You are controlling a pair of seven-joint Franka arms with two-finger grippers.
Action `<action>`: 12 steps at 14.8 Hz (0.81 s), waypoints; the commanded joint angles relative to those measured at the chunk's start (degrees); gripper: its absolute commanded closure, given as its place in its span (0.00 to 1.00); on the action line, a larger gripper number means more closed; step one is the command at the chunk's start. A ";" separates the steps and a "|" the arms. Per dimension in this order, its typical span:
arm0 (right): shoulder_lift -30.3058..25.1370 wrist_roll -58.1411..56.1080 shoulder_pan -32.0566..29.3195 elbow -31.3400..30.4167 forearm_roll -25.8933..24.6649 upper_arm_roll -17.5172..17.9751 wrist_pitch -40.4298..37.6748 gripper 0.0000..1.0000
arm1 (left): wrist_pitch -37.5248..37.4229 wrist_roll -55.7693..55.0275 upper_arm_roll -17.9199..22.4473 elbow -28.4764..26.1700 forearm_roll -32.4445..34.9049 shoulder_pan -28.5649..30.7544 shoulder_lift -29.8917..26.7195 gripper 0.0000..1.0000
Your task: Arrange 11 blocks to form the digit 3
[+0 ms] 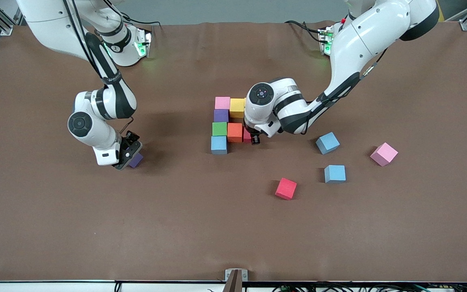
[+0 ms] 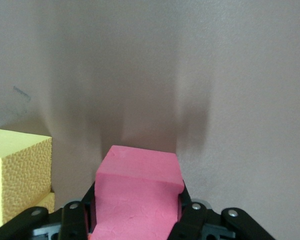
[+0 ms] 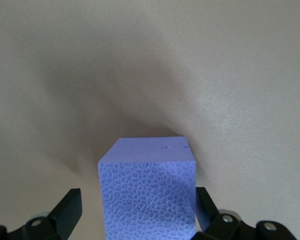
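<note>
Loose blocks: two light blue [image 1: 327, 142], pink [image 1: 384, 154], red [image 1: 285, 188], purple [image 1: 136, 160]; brown table [image 1: 176, 223].

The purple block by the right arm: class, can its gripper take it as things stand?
Probably yes. The right gripper is open with a finger on either side of the purple block, and nothing else crowds it.

A line of 4 blocks [image 1: 220, 127] runs toward the front camera, mid-table [image 1: 176, 227]. On its side toward the left arm's end, 1 block [image 1: 237, 107] touches the farthest and another block [image 1: 234, 132] touches the 3rd. Beside that, the left gripper [image 1: 255, 140] grips 1 more block [image 1: 247, 136]. 4 loose blocks [image 1: 335, 173] lie apart toward that end. The right gripper [image 1: 130, 156] stands around a lone block [image 1: 136, 160] toward the right arm's end.
</note>
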 commanded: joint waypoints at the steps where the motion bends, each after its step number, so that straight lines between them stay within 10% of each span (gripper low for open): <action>1: 0.03 -0.21 0.05 -0.63 -0.17 0.07 1.59 0.31 | 0.88 -18.75 -0.13 -1.41 3.19 -1.39 -0.82 0.63; 4: -0.15 0.05 0.13 0.69 -0.17 0.07 0.19 0.73 | 0.88 -18.66 -0.13 -1.41 3.19 -1.39 -0.82 0.62; 7: -0.23 4.51 1.62 6.20 0.01 0.07 -4.28 0.76 | 0.79 -18.57 0.05 -1.24 3.19 -1.39 -0.82 0.42; 10: 0.38 16.88 4.43 15.34 0.01 0.07 -13.58 0.76 | 0.35 -18.13 0.14 -1.15 3.19 -1.48 -0.82 0.00; 12: 3.00 26.29 6.98 20.97 0.01 0.07 -16.94 0.76 | 0.27 -17.87 0.05 -0.97 3.19 -1.31 -1.26 0.00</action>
